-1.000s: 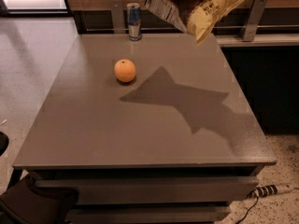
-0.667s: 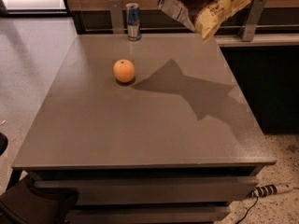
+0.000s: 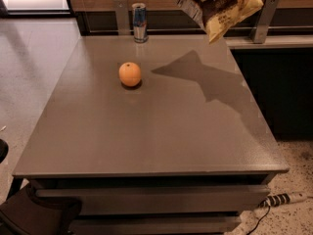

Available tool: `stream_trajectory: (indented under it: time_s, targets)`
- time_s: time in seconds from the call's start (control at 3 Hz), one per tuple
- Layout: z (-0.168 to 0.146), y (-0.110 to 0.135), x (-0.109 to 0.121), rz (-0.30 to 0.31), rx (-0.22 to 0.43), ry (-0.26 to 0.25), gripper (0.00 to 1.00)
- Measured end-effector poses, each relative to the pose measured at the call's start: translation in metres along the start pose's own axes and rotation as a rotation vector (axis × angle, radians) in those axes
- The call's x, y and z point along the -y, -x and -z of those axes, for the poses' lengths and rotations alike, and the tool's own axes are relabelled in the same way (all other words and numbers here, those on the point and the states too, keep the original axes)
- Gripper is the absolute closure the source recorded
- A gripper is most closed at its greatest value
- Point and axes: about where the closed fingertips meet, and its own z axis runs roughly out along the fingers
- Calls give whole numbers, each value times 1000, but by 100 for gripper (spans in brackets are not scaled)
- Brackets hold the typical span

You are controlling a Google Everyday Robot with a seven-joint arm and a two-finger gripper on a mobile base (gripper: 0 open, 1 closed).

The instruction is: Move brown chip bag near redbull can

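The brown chip bag [image 3: 221, 8] hangs in the air at the top of the camera view, above the far right part of the grey table [image 3: 146, 136]. Its dark brown middle and pale yellow lower end show; its top is cut off by the frame edge. It casts a shadow [image 3: 210, 80] on the table. The redbull can [image 3: 140, 22] stands upright at the table's far edge, left of the bag. The gripper is above the top edge of the frame and does not show.
A round orange [image 3: 129, 74] lies on the table in front of the can. Metal brackets [image 3: 261, 18] stand along the wooden back wall. A power strip [image 3: 283, 199] lies on the floor at the lower right. A dark object [image 3: 29, 214] sits at the lower left.
The chip bag has moved farther away and shifted slightly right, so more of it is cut off at the top. Its shadow has moved toward the table's far right.
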Motion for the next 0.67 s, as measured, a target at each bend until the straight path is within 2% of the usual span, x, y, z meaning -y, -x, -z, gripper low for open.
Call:
stream_trajectory:
  time_s: [0.33, 0.67]
  targets:
    - [-49, -12, 34, -78, 36, -98, 100]
    - [-95, -19, 59, -174, 38, -194, 100]
